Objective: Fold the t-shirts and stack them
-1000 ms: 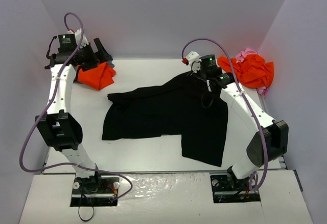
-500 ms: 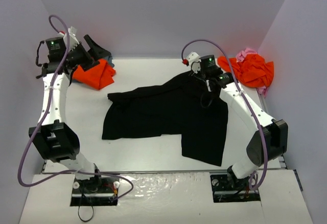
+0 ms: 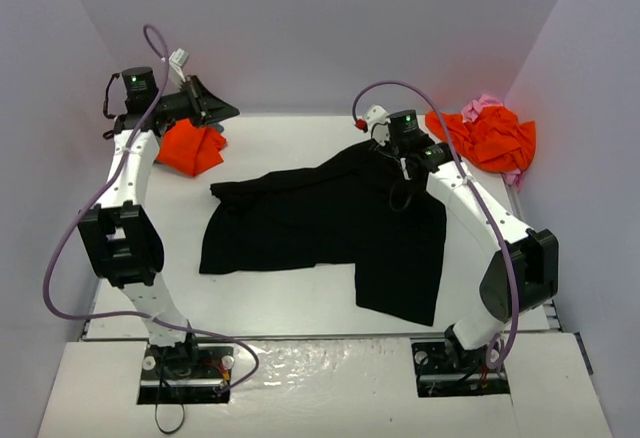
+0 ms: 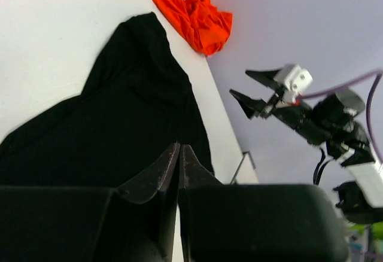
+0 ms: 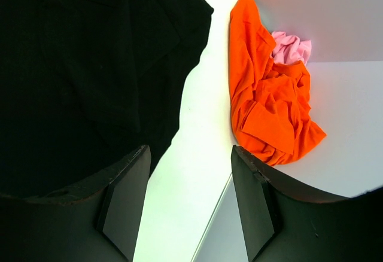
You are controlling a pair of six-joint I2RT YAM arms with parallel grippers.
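Black t-shirt (image 3: 300, 223), unfolded and rumpled, flat on the white table (image 3: 280, 293)

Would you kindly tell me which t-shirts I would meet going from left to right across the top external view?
far-left orange t-shirt → black t-shirt → far-right orange t-shirt. The pink t-shirt overlaps that last one, so it is left out.

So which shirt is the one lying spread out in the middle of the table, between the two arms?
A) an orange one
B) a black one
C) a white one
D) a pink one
B: the black t-shirt lies spread across the middle of the table, while the left orange t-shirt and the right orange t-shirt sit in the far corners.
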